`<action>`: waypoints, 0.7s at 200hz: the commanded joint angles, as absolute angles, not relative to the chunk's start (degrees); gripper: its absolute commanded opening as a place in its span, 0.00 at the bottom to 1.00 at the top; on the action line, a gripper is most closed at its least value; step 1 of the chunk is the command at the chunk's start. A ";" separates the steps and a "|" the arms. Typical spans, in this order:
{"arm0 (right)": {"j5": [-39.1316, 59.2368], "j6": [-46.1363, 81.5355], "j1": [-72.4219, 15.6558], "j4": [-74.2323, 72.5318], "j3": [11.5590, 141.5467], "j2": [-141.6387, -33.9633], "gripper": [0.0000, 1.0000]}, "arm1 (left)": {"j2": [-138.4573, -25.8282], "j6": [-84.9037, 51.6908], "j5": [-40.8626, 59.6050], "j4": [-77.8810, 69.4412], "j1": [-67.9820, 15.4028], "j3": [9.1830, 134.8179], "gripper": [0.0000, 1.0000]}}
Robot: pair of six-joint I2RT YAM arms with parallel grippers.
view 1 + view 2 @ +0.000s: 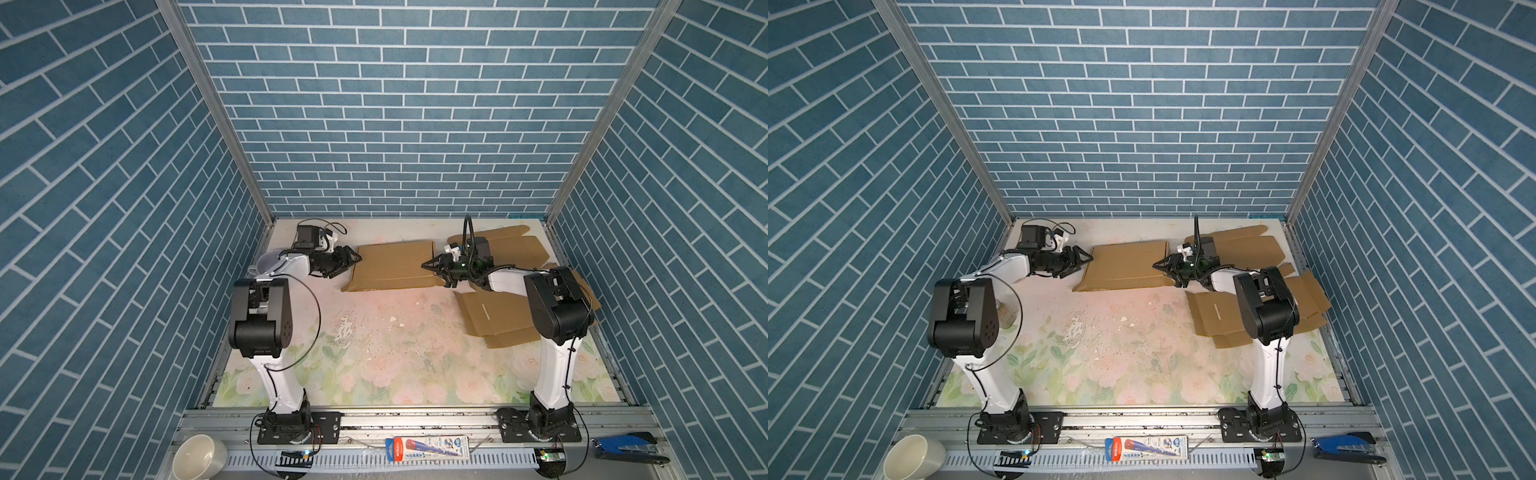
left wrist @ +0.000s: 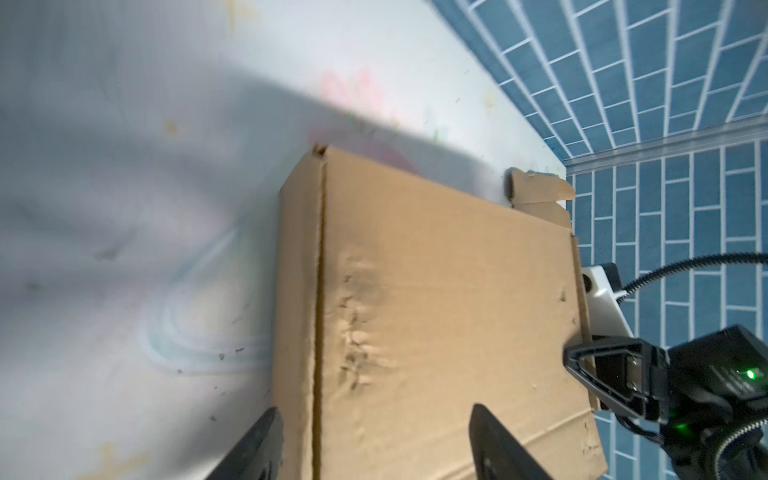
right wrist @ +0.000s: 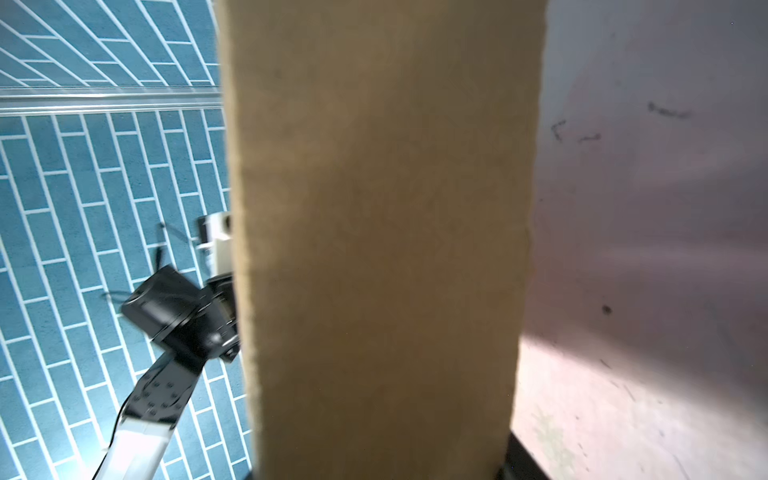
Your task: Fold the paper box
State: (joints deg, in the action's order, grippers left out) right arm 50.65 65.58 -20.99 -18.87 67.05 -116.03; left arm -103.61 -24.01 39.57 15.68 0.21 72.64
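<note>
The paper box (image 1: pixel 392 266) (image 1: pixel 1125 266) is a partly folded brown cardboard shape lying at the back middle of the flowered table. My left gripper (image 1: pixel 354 265) (image 1: pixel 1086 264) is at its left end. In the left wrist view this gripper (image 2: pixel 374 409) is open, its dark fingers wide apart over the creased, dented box (image 2: pixel 436 291). My right gripper (image 1: pixel 434 274) (image 1: pixel 1166 274) straddles the box's right end. In the right wrist view a cardboard panel (image 3: pixel 382 208) fills the space at the right gripper (image 3: pixel 382 465) and hides the fingertips, so I cannot tell whether they press on it.
Flat cardboard sheets (image 1: pixel 498 324) lie at the right under the right arm and at the back right (image 1: pixel 511 245). A pale bowl (image 1: pixel 266 262) sits behind the left arm. A white cup (image 1: pixel 199 457), a packet (image 1: pixel 428 449) and a blue stapler (image 1: pixel 627 446) rest on the front rail.
</note>
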 commanded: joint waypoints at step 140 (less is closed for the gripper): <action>57.17 82.11 -18.81 -18.72 64.61 -105.94 0.45 | -73.18 21.53 8.50 19.29 -24.12 64.75 0.92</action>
State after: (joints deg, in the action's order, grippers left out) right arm 55.77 76.88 -19.09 -19.64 66.67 -109.75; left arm -75.81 0.89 16.80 14.59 -15.44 65.87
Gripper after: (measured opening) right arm 0.502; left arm 0.905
